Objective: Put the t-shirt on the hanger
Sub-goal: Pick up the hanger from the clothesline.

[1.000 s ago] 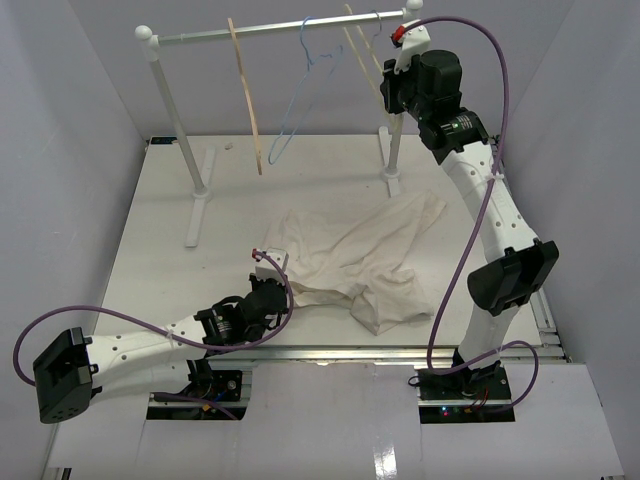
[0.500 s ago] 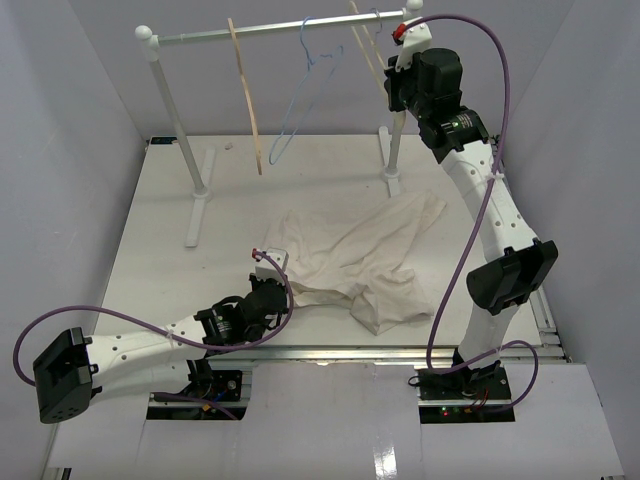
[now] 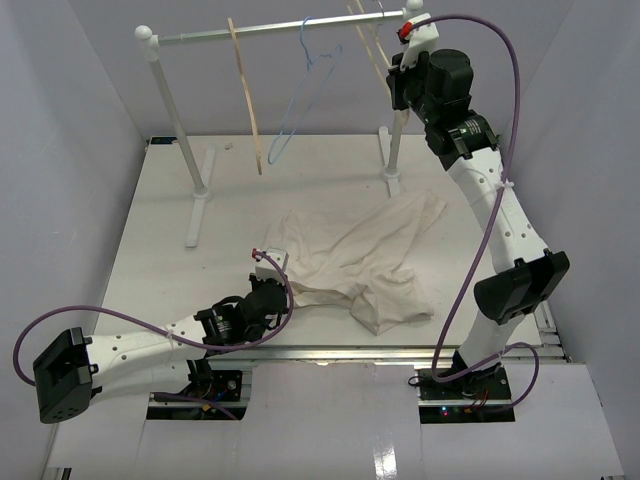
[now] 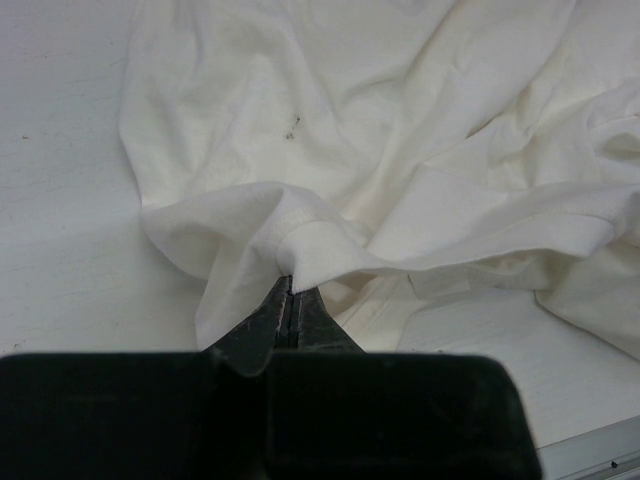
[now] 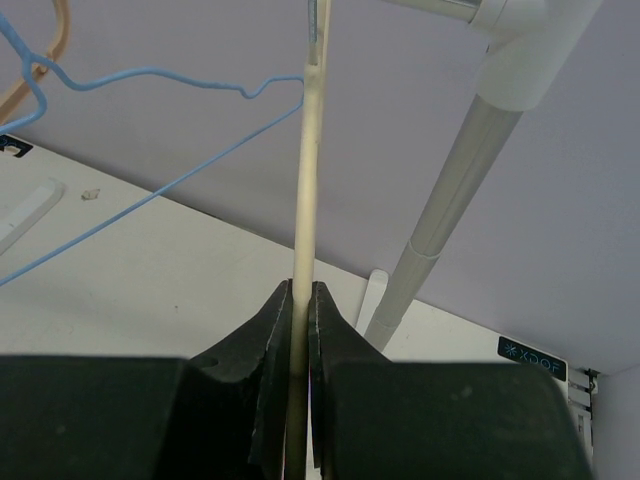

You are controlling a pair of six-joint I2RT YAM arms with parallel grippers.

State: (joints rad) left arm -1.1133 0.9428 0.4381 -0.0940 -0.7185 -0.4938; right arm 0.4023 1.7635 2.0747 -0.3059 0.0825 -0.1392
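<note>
Three hangers, upper frame: tan hanger [image 3: 245,95], blue hanger [image 5: 150,70], pale hanger [image 5: 308,180] clamped by right gripper [image 5: 301,300]; one t-shirt [image 3: 350,262], centre, pinched by closed left gripper [image 4: 290,300].

You are looking at a flat white table top [image 3: 165,265] closed in by plain pale grey walls [image 3: 60,150]. At its far side stands a clothes rack with a silver metal rail [image 3: 270,32] on two white posts with ball tops. From the rail hang a darker tan wooden hanger [image 3: 244,95] and, just right of it, a thin blue wire hanger [image 5: 150,193]. A small blue label [image 5: 531,357] sits near the right post.
</note>
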